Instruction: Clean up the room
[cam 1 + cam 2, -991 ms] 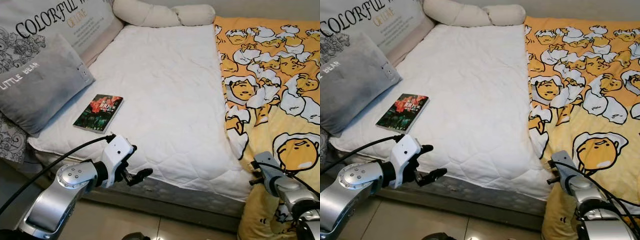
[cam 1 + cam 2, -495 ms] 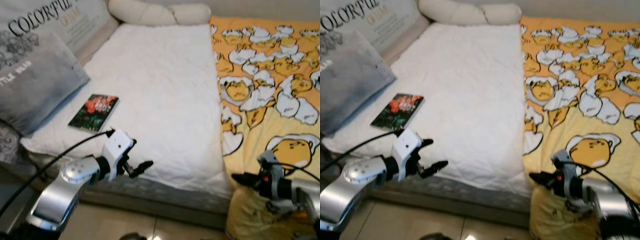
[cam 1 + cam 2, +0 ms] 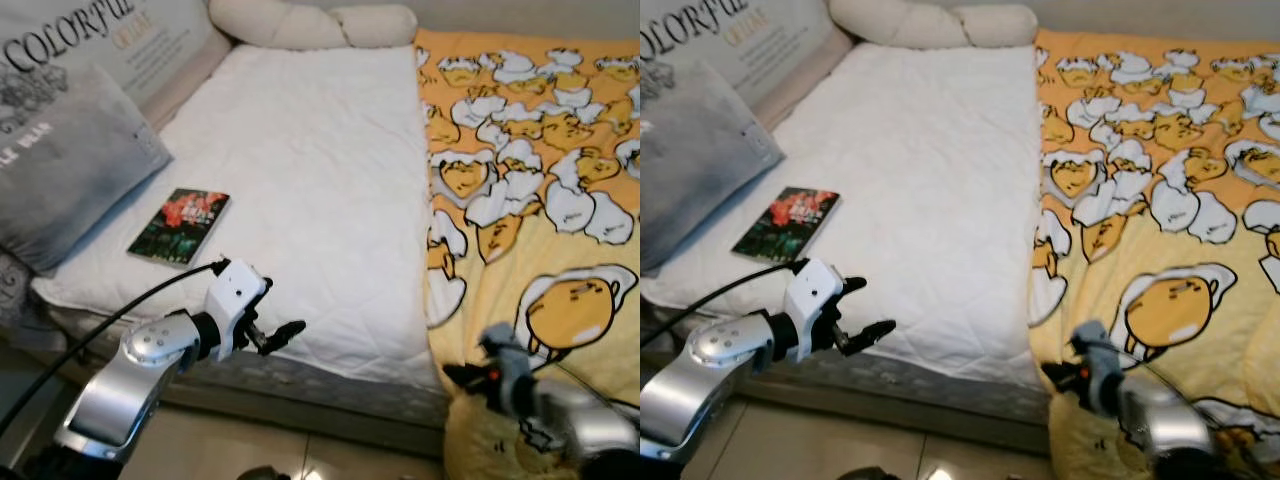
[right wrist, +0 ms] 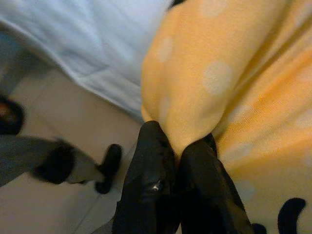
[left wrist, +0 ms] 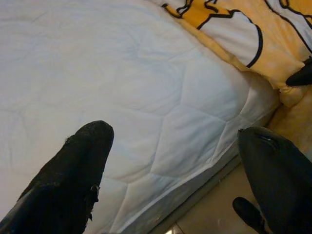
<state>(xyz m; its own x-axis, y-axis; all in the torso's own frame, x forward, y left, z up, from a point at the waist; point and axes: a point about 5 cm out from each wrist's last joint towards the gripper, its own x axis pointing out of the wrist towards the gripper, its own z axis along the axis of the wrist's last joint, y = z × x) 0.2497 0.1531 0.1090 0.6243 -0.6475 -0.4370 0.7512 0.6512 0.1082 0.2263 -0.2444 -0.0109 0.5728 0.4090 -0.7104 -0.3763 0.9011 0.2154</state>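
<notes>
White quilted bedding is covering most of the bed, with a yellow cartoon-print blanket lying over its right side and hanging down over the near edge toward the tiled floor. On the left, a grey pillow is leaning against a larger cushion printed with lettering, and a long cream bolster is lying along the far end. A book with a red and green cover is resting flat on the white quilt, near the left edge and just beside the grey pillow.

The left gripper is hovering at the near edge of the mattress, its fingers spread wide apart and holding nothing. The right gripper is reaching in at the near right corner of the bed, its two fingers pinched together on a fold of the hanging yellow blanket.
</notes>
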